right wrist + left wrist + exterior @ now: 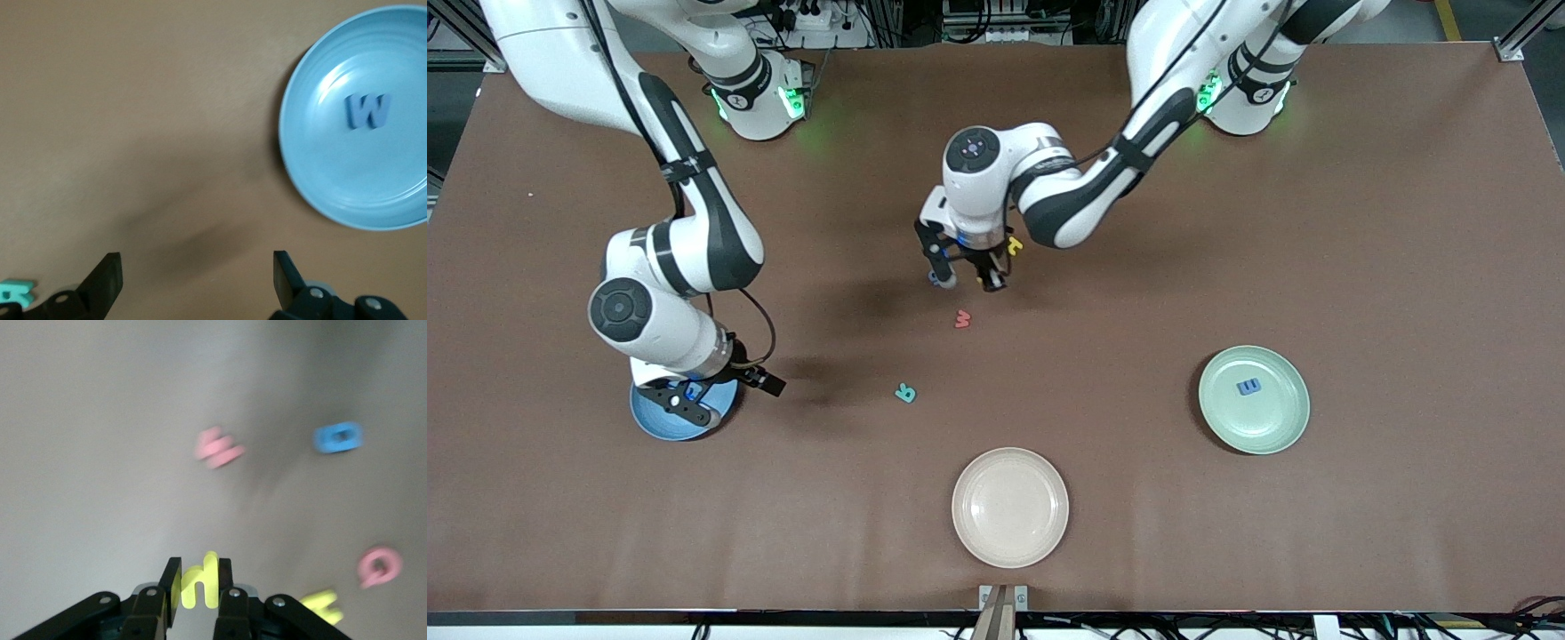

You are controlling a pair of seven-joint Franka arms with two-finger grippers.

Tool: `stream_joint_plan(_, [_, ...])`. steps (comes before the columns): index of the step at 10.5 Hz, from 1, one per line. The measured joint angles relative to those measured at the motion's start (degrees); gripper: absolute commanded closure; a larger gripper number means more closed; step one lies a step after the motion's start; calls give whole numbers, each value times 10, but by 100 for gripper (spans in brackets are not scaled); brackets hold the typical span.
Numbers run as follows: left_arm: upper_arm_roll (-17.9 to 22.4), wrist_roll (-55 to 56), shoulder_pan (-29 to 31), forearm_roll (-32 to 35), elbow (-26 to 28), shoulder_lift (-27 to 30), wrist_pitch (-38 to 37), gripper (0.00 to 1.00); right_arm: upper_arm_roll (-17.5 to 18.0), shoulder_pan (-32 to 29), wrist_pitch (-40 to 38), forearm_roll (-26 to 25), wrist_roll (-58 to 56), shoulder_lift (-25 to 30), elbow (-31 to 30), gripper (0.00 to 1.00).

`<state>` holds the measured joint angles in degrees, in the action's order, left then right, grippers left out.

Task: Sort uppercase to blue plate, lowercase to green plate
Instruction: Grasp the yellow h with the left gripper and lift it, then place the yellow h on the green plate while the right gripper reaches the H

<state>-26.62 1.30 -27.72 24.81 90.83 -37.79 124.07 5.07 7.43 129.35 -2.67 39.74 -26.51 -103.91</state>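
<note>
My left gripper (199, 581) is shut on a small yellow lowercase letter (200, 583), held upright above the table's middle (992, 281). On the table below lie a red w (219, 447) (962, 318), a blue g (339, 437), a red Q (379, 565) and a yellow H (321, 605). A teal R (905, 392) lies nearer the front camera. The blue plate (333, 173) (649, 425) holds a blue W (367, 111). My right gripper (197, 277) (725, 391) hangs open and empty over that plate's edge. The green plate (1288, 418) holds a blue m (1248, 387).
A cream plate (1010, 507) sits near the table's front edge, between the other two plates. A metal bracket (1003, 597) is fixed at that edge. The teal R (15, 292) shows beside my right gripper's finger.
</note>
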Motion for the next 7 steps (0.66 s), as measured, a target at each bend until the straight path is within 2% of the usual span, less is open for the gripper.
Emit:
stream_joint_plan(2, [2, -1, 80, -5, 0, 31, -41, 100, 2, 45, 0, -1, 3, -4, 5, 0])
stream_joint_plan(5, [6, -17, 222, -31, 5, 36, -48, 100, 3, 160, -3, -36, 9, -30, 45, 0])
stream_joint_plan(7, [32, -24, 280, -34, 12, 34, -51, 100, 4, 235, -8, -62, 2, -52, 77, 0])
